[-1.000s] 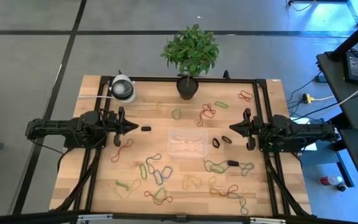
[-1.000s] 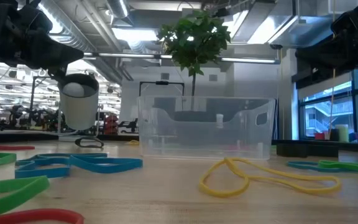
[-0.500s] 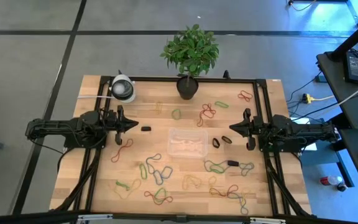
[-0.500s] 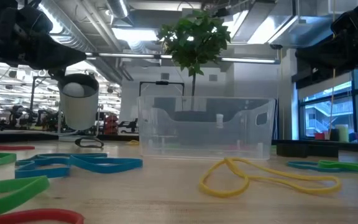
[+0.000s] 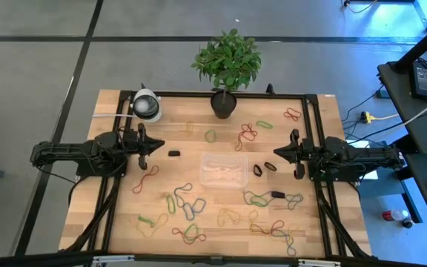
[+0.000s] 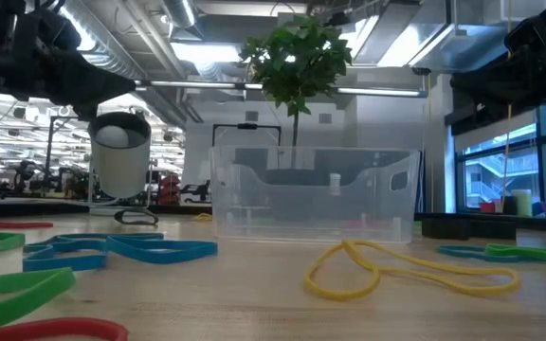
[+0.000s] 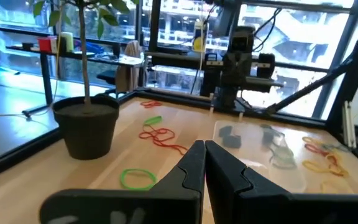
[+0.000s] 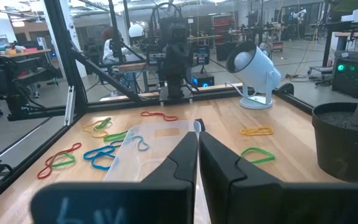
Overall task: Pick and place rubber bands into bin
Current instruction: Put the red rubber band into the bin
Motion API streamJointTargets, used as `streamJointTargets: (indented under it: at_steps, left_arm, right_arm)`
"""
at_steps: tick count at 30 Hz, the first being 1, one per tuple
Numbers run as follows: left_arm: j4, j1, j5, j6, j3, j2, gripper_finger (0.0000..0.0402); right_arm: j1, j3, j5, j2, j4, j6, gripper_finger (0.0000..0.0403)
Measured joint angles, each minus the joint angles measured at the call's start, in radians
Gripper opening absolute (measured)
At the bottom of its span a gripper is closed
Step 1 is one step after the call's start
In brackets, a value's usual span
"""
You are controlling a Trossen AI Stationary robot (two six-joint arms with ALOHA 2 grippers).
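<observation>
Many rubber bands (image 5: 186,200) in red, green, blue, yellow and black lie scattered flat on the wooden table, among them a yellow rubber band (image 6: 387,270) and blue rubber bands (image 6: 121,250) near the low camera. The clear bin (image 5: 223,170) rests on its base at the table's middle, with nothing inside. My left gripper (image 5: 160,145) hangs shut above the table left of the bin, pointing level toward it. My right gripper (image 5: 276,152) hangs shut to the bin's right, facing it. Both are empty.
A potted plant (image 5: 223,104) stands at the far edge's middle and a white dome lamp (image 5: 146,106) at the far left. Two small black blocks (image 5: 174,153) (image 5: 277,194) lie near the bin. Black frame rails (image 5: 311,119) run along the table's sides.
My left gripper has swung its tip a little toward the table's far edge, staying shut and at the same height. The bands and the bin lie as before.
</observation>
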Motion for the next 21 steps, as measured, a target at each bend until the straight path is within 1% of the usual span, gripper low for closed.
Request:
streamJointTargets:
  at_steps: [3,9,15,18,21]
  left_arm:
    - [0.033,0.0,0.002,-0.042,0.0,0.0,0.0006]
    - [0.207,0.0,0.039,-0.165,0.0,0.0,0.0006]
    - [0.343,0.0,0.048,-0.173,0.0,0.0,0.0006]
    - [0.34,0.0,0.054,-0.172,0.021,0.007,0.0002]
    - [0.288,-0.006,0.078,-0.151,0.095,0.062,0.0002]
  right_arm:
    - [0.0,0.0,0.0,0.0,0.0,-0.001,0.0021]
    - [0.0,0.0,0.0,0.0,0.0,-0.001,0.0021]
    - [0.0,0.0,0.0,0.0,0.0,-0.001,0.0021]
    - [0.0,0.0,0.0,0.0,0.0,-0.001,0.0021]
    - [0.0,0.0,0.0,0.0,0.0,0.0,0.0021]
